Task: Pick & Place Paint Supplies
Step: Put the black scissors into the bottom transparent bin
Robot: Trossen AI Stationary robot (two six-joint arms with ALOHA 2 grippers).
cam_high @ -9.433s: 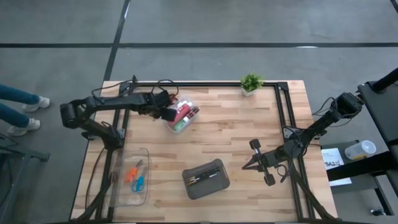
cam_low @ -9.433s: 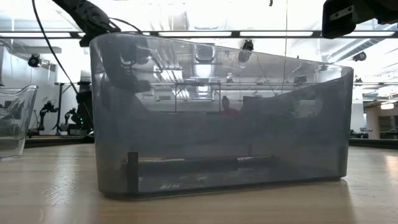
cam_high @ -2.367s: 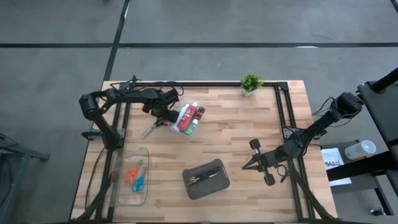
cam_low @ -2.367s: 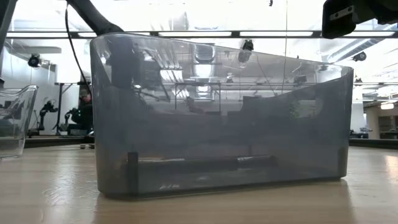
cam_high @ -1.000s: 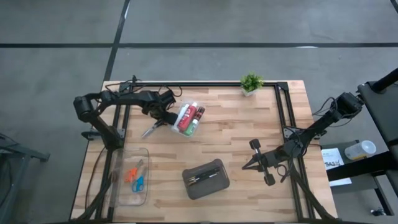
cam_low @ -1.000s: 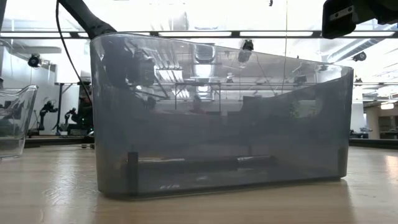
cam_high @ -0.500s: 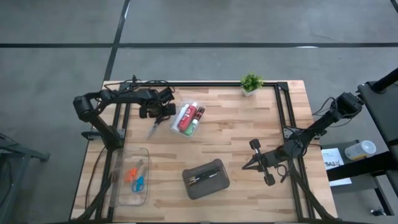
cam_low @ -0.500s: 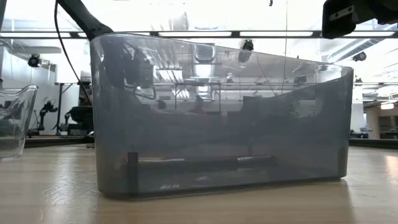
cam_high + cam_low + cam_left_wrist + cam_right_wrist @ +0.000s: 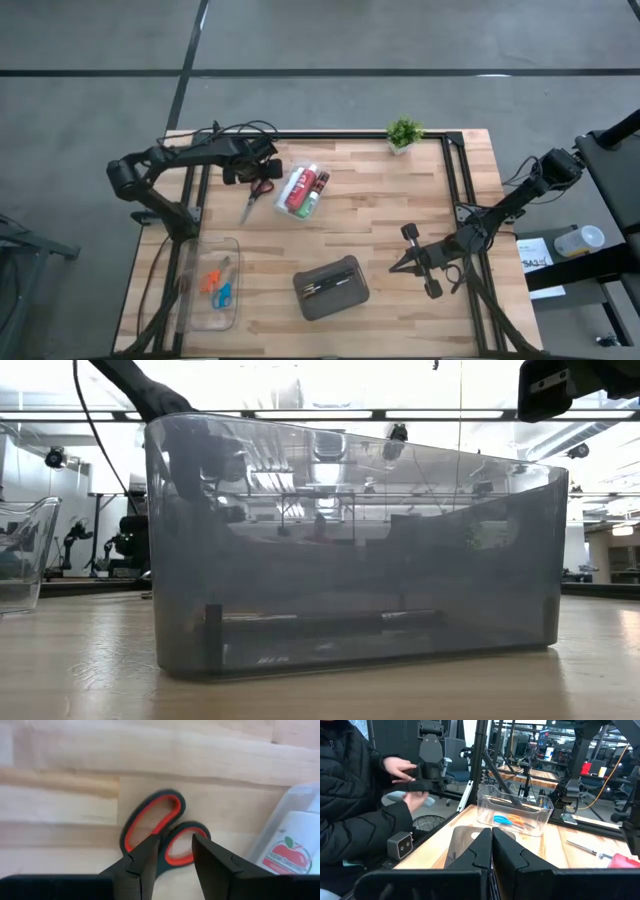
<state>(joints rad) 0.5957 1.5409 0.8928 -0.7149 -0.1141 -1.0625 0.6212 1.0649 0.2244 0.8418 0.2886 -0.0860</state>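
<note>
**Now: left claw over red scissors, right claw parked**

Left gripper [image 9: 262, 178] sits at the back-left of the butcher-block table [image 9: 380, 215], its dark fingers [image 9: 141, 865] part-open and straddling the inner loop of the red-handled scissors [image 9: 161, 836]. Cannot tell if the fingers actually touch the handle. Handles are black plastic with red-lined oval loops; the thin metal blades point toward the front-left and lie flat on the wood.

Just beside the scissors, a clear plastic box [image 9: 301, 190] holds the paint tubes [image 9: 305, 186]: red, white and green show through it. Left wrist view catches the box's glossy wall and a white tube with an apple label [image 9: 291, 851].

Front-left, a second clear rectangular box [image 9: 212, 285] holds the orange scissors [image 9: 212, 275] and blue scissors [image 9: 224, 293]. A dark grey case [image 9: 331, 287], rounded corners, smoky translucent walls, holds thin brushes [image 9: 326, 286].

Small green potted plant [image 9: 404, 133] stands at the back edge. Right gripper [image 9: 409, 256] rests at the right side, fingers [image 9: 510, 851] pressed together, holding nothing. A person in a dark padded jacket [image 9: 355, 795] is beside the table's front edge.
</note>
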